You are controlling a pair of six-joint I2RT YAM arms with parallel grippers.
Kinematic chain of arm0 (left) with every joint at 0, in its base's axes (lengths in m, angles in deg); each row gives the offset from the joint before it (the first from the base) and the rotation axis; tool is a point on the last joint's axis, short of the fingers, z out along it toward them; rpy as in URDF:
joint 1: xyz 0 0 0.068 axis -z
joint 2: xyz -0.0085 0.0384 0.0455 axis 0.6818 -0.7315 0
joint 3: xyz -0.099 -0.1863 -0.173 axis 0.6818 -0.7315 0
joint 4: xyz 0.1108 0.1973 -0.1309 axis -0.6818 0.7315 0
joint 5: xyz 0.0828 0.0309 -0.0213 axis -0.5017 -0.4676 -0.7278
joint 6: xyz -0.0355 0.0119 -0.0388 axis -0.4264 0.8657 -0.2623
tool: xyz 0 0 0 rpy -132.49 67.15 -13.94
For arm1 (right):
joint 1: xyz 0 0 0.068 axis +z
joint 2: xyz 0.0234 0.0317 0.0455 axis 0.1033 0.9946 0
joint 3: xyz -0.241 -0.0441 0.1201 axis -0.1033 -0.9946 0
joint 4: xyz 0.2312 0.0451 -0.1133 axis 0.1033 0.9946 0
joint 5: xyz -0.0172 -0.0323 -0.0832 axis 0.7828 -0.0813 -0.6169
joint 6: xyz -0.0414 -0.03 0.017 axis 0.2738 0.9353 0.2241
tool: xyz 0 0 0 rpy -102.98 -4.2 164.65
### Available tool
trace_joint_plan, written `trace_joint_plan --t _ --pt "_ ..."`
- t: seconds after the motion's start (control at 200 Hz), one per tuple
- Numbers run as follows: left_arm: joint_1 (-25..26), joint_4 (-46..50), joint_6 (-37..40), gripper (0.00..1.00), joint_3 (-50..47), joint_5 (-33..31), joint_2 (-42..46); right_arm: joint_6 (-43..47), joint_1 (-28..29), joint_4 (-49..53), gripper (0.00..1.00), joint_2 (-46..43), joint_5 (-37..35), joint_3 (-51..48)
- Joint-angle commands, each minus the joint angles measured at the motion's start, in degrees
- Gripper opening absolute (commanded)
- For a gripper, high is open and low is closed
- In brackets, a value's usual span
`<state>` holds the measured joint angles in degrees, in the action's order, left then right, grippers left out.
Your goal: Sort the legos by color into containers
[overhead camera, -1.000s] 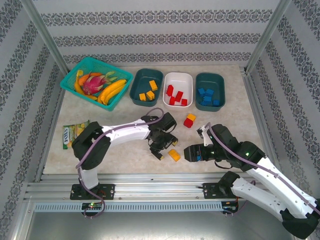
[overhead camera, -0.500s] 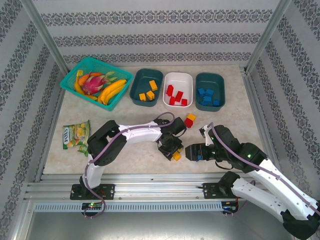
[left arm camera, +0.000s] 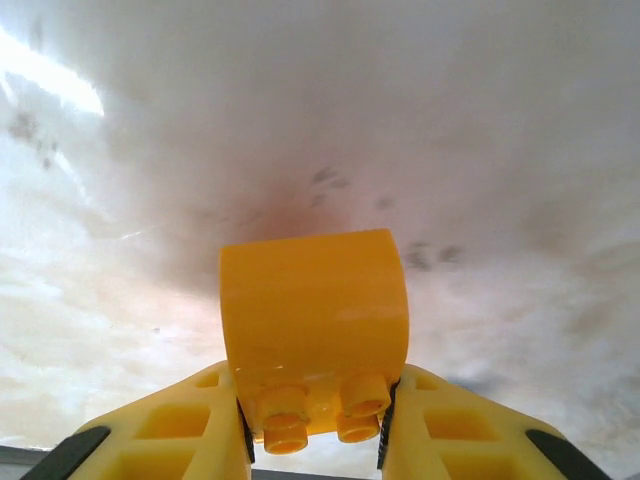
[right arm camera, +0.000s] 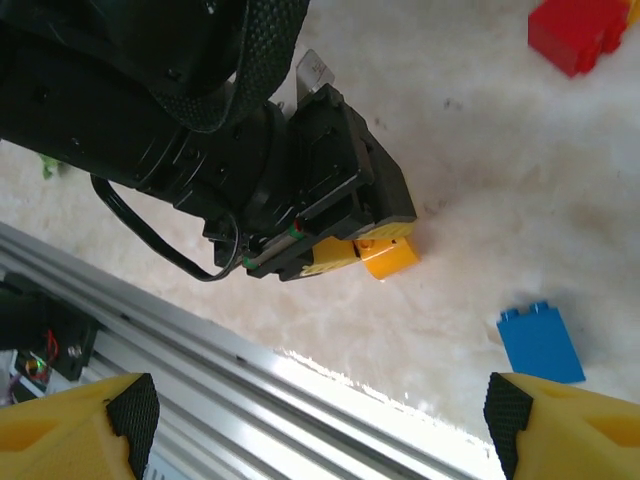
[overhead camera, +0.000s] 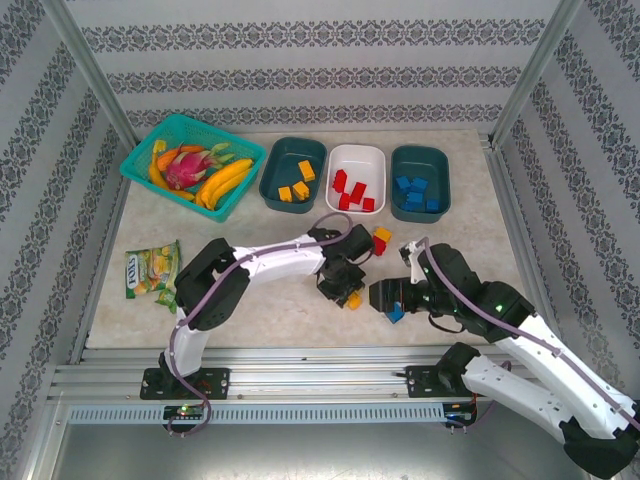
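Plainly, the step in hand is the pick of a yellow brick [left arm camera: 312,310]: the left gripper [left arm camera: 312,420] is clenched on it, the brick's flanks pressed between the two pads and its studs pointing back toward the wrist, most of its body jutting out past the fingertips. Whether it has cleared the table [overhead camera: 250,310] is hard to say, since the left wrist view is washed out beneath the brick, though it looks at most barely raised. The next move, as I judge it, is a lift straight up and a carry away from the jaws to the dark teal tub [overhead camera: 290,158] that holds the other yellow-orange bricks, then a release over its floor; the grip looks square enough for that. The right gripper [right arm camera: 320,420] hangs with its jaws spread wide and nothing between them; a blue brick [right arm camera: 540,342] lies on the table just ahead of its right-hand finger, a likely next pick, and a red brick [right arm camera: 580,35] sits farther out beyond it.
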<state>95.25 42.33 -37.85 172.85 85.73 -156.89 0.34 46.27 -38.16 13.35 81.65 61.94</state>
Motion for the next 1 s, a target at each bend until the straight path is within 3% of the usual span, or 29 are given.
trace_joint_plan --t 0.0,0.24,0.34,0.729,0.994 --pt "-3.8 6.4 6.9 0.28 4.7 -5.6 4.7 2.2 -1.7 -7.8 0.87 1.5 -1.4 3.1" --pt "-14.4 12.4 21.7 0.25 16.4 -10.0 4.5 1.8 -4.9 -36.9 0.93 7.6 -4.7 0.0" --pt "-19.3 13.9 28.6 0.23 23.0 -10.2 0.9 0.5 -7.4 -43.3 0.93 14.3 -3.4 1.5" --pt "-31.0 4.4 49.4 0.23 42.3 -17.5 -16.7 -0.8 -11.8 -50.7 0.92 33.8 0.4 11.7" --pt "-34.4 -0.1 52.9 0.23 53.1 -19.9 -28.0 -2.2 -12.6 -49.5 0.92 37.3 0.8 12.9"
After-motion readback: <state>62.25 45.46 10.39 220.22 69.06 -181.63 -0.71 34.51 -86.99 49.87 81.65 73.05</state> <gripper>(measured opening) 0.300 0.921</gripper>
